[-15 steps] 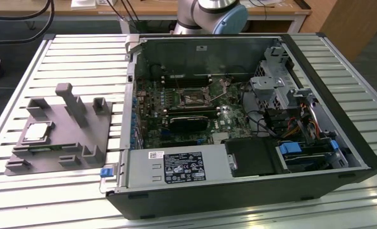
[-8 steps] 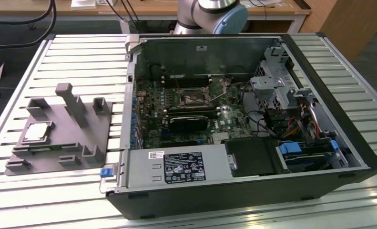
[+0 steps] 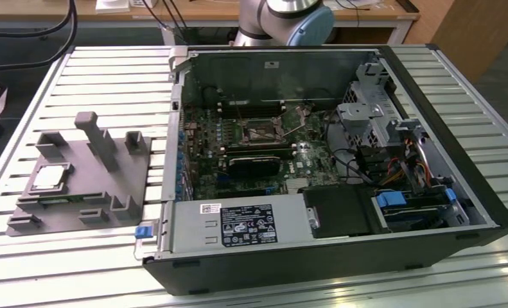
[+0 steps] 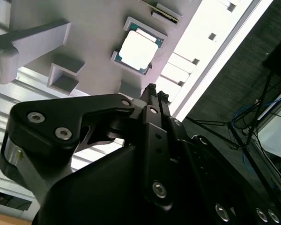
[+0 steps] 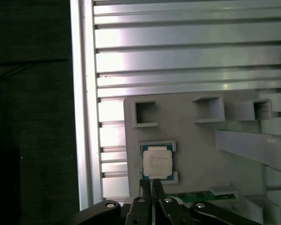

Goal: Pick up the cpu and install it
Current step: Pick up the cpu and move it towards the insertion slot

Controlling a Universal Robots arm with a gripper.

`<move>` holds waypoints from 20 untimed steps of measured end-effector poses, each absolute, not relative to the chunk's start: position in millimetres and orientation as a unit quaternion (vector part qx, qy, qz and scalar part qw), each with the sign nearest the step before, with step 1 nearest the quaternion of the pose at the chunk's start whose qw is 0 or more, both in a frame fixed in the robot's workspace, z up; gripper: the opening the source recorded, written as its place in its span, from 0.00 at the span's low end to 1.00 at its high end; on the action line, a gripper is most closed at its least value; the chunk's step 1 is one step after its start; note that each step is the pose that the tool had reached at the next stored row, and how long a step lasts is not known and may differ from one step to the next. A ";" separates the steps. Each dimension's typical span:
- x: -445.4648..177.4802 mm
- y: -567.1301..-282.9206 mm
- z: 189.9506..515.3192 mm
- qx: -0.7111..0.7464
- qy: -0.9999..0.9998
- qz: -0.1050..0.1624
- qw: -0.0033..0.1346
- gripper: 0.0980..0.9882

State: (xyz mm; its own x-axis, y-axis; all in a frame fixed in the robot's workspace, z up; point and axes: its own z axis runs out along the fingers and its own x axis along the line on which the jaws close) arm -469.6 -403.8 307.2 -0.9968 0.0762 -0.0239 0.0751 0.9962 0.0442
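Note:
The cpu (image 3: 51, 176) is a small square chip with a dull silver top. It lies flat in a recess of the grey plastic tray (image 3: 91, 192), at the exterior view's left. Both wrist views show the cpu (image 5: 157, 162) (image 4: 138, 50) just beyond my fingertips, with a gap between us. My gripper (image 5: 152, 183) (image 4: 155, 93) hangs above the tray, shut with its fingers pressed together and nothing between them. The metal-framed socket (image 3: 258, 133) sits on the green board inside the open computer case (image 3: 322, 269).
The tray carries raised blocks and a tall post (image 3: 99, 138), plus a green memory stick (image 5: 196, 196) near the cpu. The case, full of cables and drive cages, lies on a slatted aluminium table (image 3: 108, 77). The table edge (image 5: 82, 117) runs beside the tray.

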 end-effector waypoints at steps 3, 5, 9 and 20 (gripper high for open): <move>-469.6 -403.9 305.7 0.038 0.999 0.022 0.013 0.15; -469.6 -403.9 304.4 0.038 0.999 0.022 0.013 0.28; -469.6 -403.9 301.3 0.038 0.999 0.022 0.013 0.41; -469.6 -403.9 290.0 0.035 0.999 0.022 0.012 0.62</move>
